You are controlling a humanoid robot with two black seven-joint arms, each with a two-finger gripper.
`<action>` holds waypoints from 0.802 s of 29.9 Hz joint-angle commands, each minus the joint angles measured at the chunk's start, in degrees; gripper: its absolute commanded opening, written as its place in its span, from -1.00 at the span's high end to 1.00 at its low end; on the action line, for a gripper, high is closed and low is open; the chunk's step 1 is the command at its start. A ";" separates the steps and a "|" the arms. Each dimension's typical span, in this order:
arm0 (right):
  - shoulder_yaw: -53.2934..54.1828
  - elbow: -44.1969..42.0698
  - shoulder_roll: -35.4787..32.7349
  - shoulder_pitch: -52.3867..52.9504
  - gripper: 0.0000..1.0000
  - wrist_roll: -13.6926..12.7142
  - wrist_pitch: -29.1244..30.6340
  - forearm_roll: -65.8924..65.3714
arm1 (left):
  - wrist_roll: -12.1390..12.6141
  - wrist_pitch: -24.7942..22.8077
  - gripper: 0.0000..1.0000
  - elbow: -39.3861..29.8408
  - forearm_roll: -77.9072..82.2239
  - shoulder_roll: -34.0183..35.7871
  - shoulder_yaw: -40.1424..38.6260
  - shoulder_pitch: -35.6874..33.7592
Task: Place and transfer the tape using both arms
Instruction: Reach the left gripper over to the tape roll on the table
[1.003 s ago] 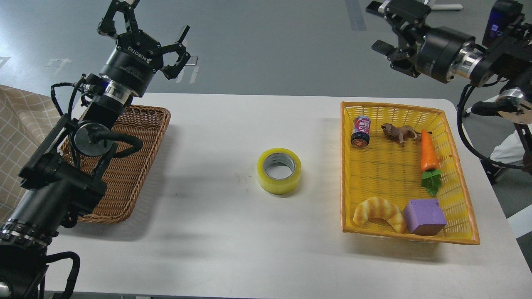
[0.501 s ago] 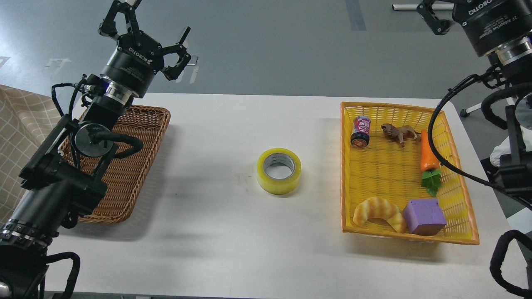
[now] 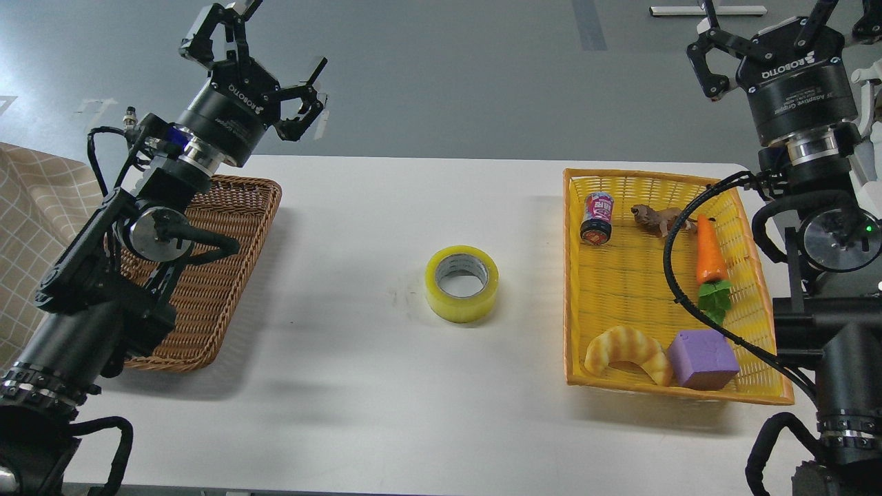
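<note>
The tape (image 3: 462, 283), a yellow translucent roll with a grey-white core, lies flat on the white table (image 3: 386, 386) at its middle, touched by nothing. My left gripper (image 3: 265, 52) is open and empty, raised above the table's far left edge, well left of the tape. My right gripper (image 3: 772, 27) is open and empty, raised beyond the table's far right corner, partly cut off by the top edge.
A brown wicker basket (image 3: 234, 275) lies at the left under my left arm. A yellow basket (image 3: 648, 282) at the right holds a small can (image 3: 597, 218), lion figure (image 3: 658, 218), carrot (image 3: 710, 255), croissant toy (image 3: 628, 351) and purple block (image 3: 703, 358).
My right arm has swung from the upper right into an upright stance over the right table edge, gripper pointing up. My left gripper shifted slightly right and down. The tape has not moved.
</note>
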 commanded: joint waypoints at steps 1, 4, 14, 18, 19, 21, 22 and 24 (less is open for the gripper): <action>0.06 0.11 0.00 -1.11 -1.00 0.00 0.00 0.79 | -0.68 0.00 -0.96 -1.44 6.02 0.32 0.00 -0.09; 0.41 0.37 0.00 -2.34 -1.00 0.00 0.00 0.79 | -2.44 0.00 -0.96 -4.60 19.37 0.50 0.00 -0.17; 2.00 0.81 0.00 -4.36 -1.00 0.00 0.00 1.58 | -3.76 1.19 -0.96 -10.84 42.14 4.08 2.44 0.00; 1.99 0.90 0.00 -5.85 -1.00 0.09 0.00 1.58 | -4.73 1.19 -0.96 -15.32 47.78 10.15 9.65 -0.35; 2.00 0.90 0.00 -6.38 -1.00 0.09 0.00 1.58 | -4.90 1.19 -0.96 -16.81 48.05 11.90 11.67 -0.35; 1.91 1.07 0.00 -6.82 -1.00 0.09 0.00 1.58 | -4.91 1.19 -0.96 -18.84 48.14 13.93 13.35 -0.35; 1.99 1.07 0.00 -7.17 -1.00 0.09 0.00 1.58 | -4.82 1.19 -0.95 -20.50 48.31 15.94 14.49 -0.44; 2.00 1.07 0.00 -7.53 -1.00 0.09 0.00 1.58 | -4.47 1.19 -0.95 -22.09 49.71 18.51 16.51 -0.44</action>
